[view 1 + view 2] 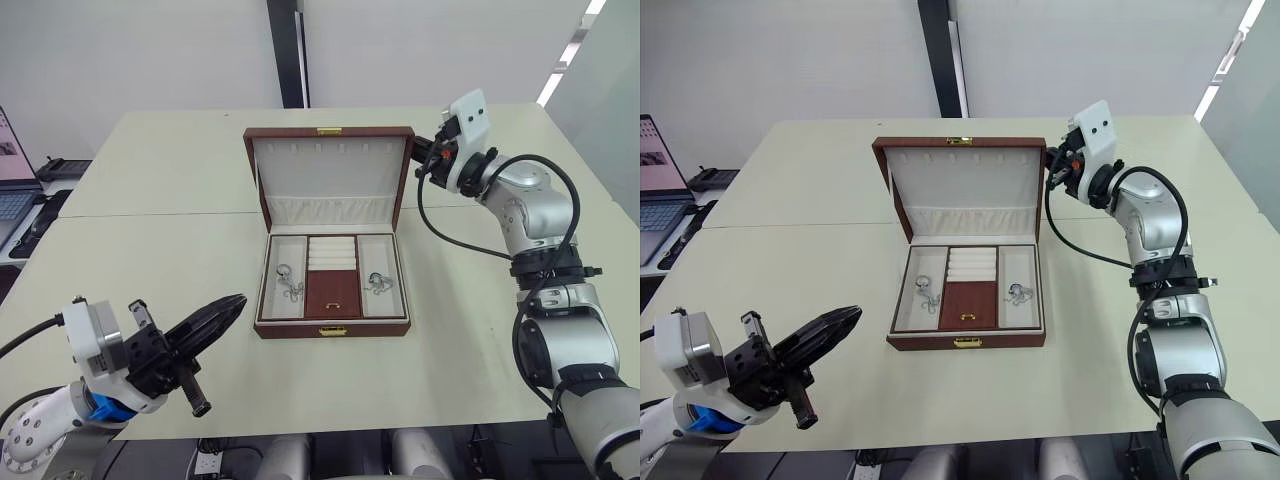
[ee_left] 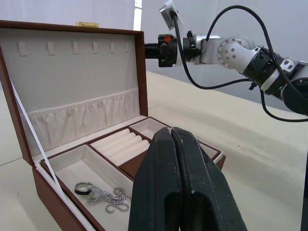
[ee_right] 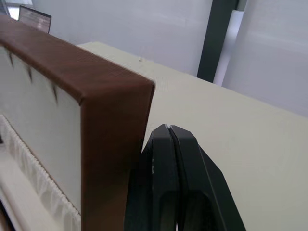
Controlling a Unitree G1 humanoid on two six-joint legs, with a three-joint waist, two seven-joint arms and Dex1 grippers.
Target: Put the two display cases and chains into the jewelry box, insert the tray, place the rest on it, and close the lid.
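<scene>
Left eye view: the jewelry box [image 1: 332,262] stands open at mid-table, its lid [image 1: 330,180] upright at the far side. The tray [image 1: 333,290] sits in the base, with a ring and chain [image 1: 291,283] in the left compartment and another chain [image 1: 377,283] in the right one. The right gripper [image 1: 420,157] rests just off the lid's right upper corner, so the lid lies directly to that gripper's left. The left gripper [image 1: 218,313] hovers well above the table, with the box's front left corner ahead of it and to its right, a short way off.

Right eye view: the same layout appears. The right gripper sits level with the lid's top edge; the left gripper holds nothing.

Left wrist view: the left gripper's fingers [image 2: 166,183] are pressed together and empty, pointing at the box's left compartment. Beyond them, the right gripper shows against the lid's far edge.

Right wrist view: the right gripper's fingers [image 3: 168,183] are also pressed together, gripping nothing, with the lid's brown side edge just beside or perhaps touching them.

The lid's long axis runs left to right, hinged along the base's rear. I judge closing it to be what remains; the right arm is far nearer, and would need to push the top edge forward and down.
</scene>
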